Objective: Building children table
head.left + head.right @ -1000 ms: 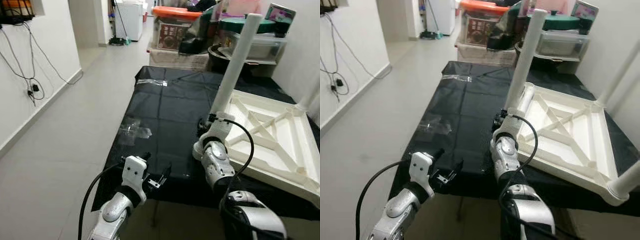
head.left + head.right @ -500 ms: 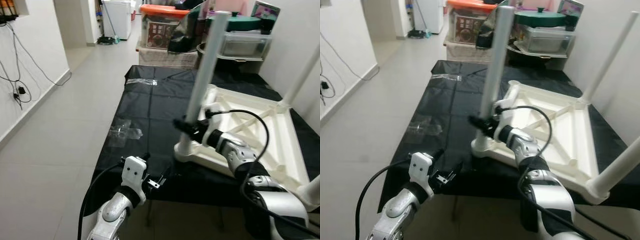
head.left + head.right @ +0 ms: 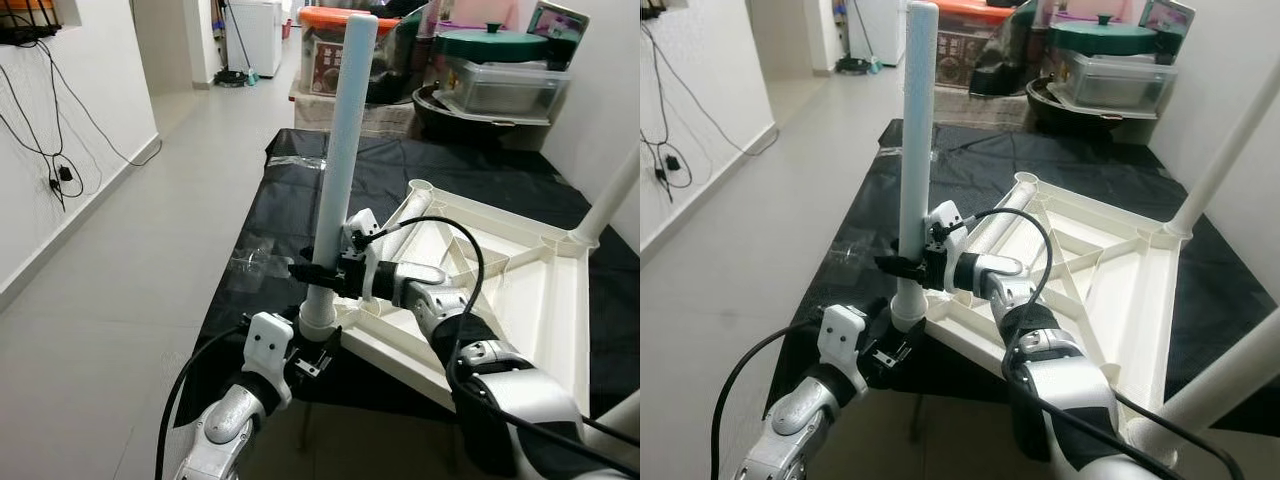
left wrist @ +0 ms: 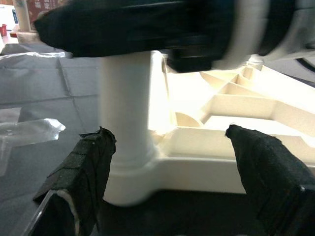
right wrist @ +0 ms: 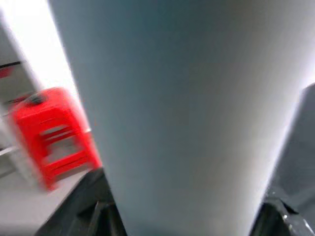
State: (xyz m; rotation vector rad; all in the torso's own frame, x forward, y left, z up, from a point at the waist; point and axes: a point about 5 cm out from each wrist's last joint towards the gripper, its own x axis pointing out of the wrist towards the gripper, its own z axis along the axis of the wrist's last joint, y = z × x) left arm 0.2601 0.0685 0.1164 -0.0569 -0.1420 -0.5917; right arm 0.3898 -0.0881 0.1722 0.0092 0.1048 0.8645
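Note:
A white children's table top [image 3: 520,290] lies upside down on a black-covered table [image 3: 300,200]. One white leg [image 3: 338,150] stands upright in its near left corner socket [image 3: 318,322]. My right gripper [image 3: 318,275] is shut around this leg low down; in the right wrist view the leg [image 5: 187,113] is pressed close to the camera. My left gripper [image 3: 312,355] is open just in front of the socket, and its fingers [image 4: 83,172] flank the leg's base [image 4: 125,147]. Two more legs [image 3: 610,195] rise on the right.
Crumpled clear plastic [image 3: 255,262] lies on the black cover left of the leg. Storage boxes and a green-lidded pot [image 3: 490,45] crowd the far end. Tiled floor [image 3: 120,260] runs along the left, with cables on the wall [image 3: 60,180]. A red stool [image 5: 49,132] stands beyond the leg.
My right gripper has dragged the leg and its table corner left and nearer, up to the left gripper at the table's front edge. The leg stayed upright. The camera shifted too.

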